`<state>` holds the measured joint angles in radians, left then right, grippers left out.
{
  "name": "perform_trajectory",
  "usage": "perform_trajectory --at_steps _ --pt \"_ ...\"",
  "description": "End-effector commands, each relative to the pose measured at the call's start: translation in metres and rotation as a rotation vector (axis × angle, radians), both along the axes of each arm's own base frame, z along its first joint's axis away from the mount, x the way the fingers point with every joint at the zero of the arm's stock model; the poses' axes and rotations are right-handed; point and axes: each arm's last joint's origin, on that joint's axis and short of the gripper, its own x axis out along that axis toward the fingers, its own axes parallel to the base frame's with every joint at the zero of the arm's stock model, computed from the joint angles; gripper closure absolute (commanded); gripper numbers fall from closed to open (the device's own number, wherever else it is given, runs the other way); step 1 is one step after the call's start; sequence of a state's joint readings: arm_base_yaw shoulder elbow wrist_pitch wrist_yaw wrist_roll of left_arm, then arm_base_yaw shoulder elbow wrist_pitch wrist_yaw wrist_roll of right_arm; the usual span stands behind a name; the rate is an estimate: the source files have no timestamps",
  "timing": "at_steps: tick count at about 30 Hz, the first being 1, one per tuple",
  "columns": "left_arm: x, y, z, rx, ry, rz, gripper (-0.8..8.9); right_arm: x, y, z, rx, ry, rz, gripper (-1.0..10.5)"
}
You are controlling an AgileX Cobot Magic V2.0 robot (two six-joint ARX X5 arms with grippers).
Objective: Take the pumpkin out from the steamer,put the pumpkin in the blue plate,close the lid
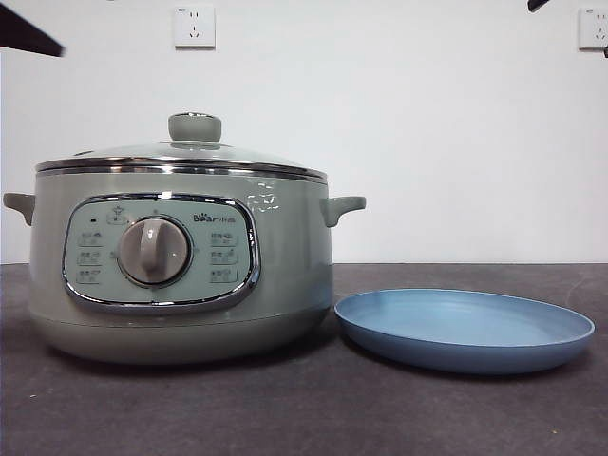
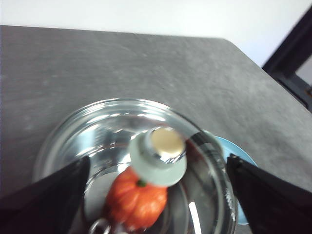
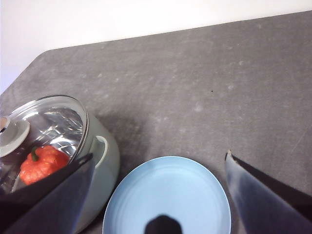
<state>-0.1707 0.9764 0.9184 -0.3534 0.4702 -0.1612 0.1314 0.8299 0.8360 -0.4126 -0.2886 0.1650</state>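
Note:
The sage-green steamer (image 1: pixel 180 266) stands at the left of the table with the glass lid (image 1: pixel 180 154) shut on it. The pumpkin (image 2: pixel 136 202) lies inside, seen through the glass, and also shows in the right wrist view (image 3: pixel 41 163). It is hidden in the front view. The blue plate (image 1: pixel 465 328) lies empty just right of the steamer. My left gripper (image 2: pixel 157 158) is open, high above the lid's knob (image 2: pixel 158 156). My right gripper (image 3: pixel 159 155) is open and empty, high above the plate (image 3: pixel 168 195).
The dark grey table (image 1: pixel 304 408) runs to a white wall with two sockets (image 1: pixel 194 26). Black arm tips show only at the front view's top corners (image 1: pixel 28 33). The steamer's side handle (image 1: pixel 344 206) points toward the plate. Part of my right arm shows at the left wrist view's right edge.

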Motion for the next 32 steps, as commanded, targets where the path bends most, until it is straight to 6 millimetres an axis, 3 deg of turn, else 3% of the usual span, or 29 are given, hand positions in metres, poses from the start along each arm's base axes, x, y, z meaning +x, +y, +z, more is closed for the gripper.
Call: perform_trajectory --at_steps 1,6,11,17,23,30,32 --pt "0.016 -0.015 0.003 0.069 0.004 -0.026 3.47 0.001 0.001 0.001 0.003 -0.004 0.003 5.0" --pt "0.046 -0.045 0.005 0.196 0.036 -0.067 3.47 0.000 0.001 0.000 0.002 0.000 0.003 5.0" --pt "0.067 -0.070 -0.007 0.289 0.070 -0.095 3.47 0.000 0.000 -0.002 -0.002 0.021 0.000 5.0" --pt "0.076 -0.086 -0.029 0.352 0.129 -0.136 3.47 0.001 0.001 -0.004 -0.005 0.037 0.000 5.1" --pt "0.076 -0.089 -0.031 0.402 0.127 -0.119 3.59 0.002 0.001 -0.005 -0.006 0.045 -0.001 5.1" --pt "0.076 -0.089 -0.031 0.403 0.125 -0.121 7.96 0.002 0.001 -0.005 -0.006 0.046 -0.001 5.1" --pt "0.076 -0.089 -0.031 0.409 0.120 -0.125 8.22 0.002 0.001 -0.005 -0.006 0.046 -0.001 5.1"
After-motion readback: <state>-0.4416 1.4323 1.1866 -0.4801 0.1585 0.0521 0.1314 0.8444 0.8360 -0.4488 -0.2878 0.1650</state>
